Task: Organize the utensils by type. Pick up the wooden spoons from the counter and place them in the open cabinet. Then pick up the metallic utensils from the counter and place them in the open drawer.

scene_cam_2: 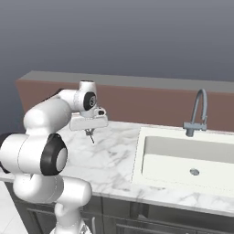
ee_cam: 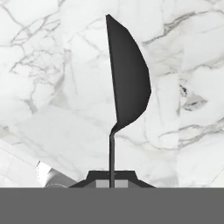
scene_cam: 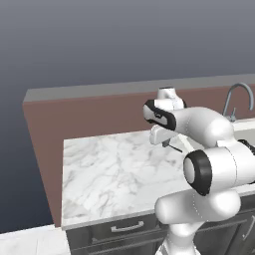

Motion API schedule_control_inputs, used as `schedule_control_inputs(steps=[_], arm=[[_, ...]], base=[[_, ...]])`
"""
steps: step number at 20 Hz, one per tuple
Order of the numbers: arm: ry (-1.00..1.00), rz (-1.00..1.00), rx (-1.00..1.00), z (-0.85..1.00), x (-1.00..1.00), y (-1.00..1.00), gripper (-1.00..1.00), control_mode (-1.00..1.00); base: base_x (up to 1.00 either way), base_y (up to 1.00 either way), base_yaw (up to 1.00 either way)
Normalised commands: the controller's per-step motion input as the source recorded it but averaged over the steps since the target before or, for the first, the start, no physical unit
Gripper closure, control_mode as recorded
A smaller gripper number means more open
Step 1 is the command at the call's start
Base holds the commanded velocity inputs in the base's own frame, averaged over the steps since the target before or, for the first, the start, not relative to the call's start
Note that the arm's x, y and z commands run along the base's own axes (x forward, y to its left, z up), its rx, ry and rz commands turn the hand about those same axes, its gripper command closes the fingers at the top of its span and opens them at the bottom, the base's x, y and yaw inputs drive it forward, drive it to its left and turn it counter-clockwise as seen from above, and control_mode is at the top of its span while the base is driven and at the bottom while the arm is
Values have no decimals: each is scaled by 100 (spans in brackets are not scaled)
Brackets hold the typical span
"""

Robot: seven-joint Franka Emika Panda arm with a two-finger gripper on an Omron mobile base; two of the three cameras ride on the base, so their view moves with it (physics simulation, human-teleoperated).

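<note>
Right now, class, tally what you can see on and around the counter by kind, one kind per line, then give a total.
Metal utensil, clamped in the gripper: 1
Faucet: 1
Sink: 1
Marble counter: 1
Total: 4

fingers (ee_cam: 112,178): showing just as dark tips at the hand view's bottom edge, the rest being cut off by the grey band.
metal utensil (ee_cam: 127,78): its handle end is disappearing between the fingers; in the base views it is appearing too small (scene_cam_2: 91,135) to tell its head shape.
surface (scene_cam: 109,174): its right part is being hidden by the arm in the left base view.
faucet (scene_cam: 238,99): being close to the right edge in the left base view.
</note>
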Motion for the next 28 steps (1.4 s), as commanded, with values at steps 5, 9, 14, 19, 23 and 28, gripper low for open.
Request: schedule_control_inputs(steps=[5, 9, 14, 19, 23, 28], arm=[[0, 0, 0, 0, 0, 0, 100, 100], [0, 0, 0, 0, 0, 0, 100, 100], [0, 0, 0, 0, 0, 0, 100, 100], [0, 0, 0, 0, 0, 0, 100, 100], [0, 0, 0, 0, 0, 0, 100, 100], [0, 0, 0, 0, 0, 0, 100, 100]], base=[[-30, -23, -52], [-19, -11, -76], [-3, -6, -89], [0, -10, -90], [0, -18, -88], [3, -15, -92]])
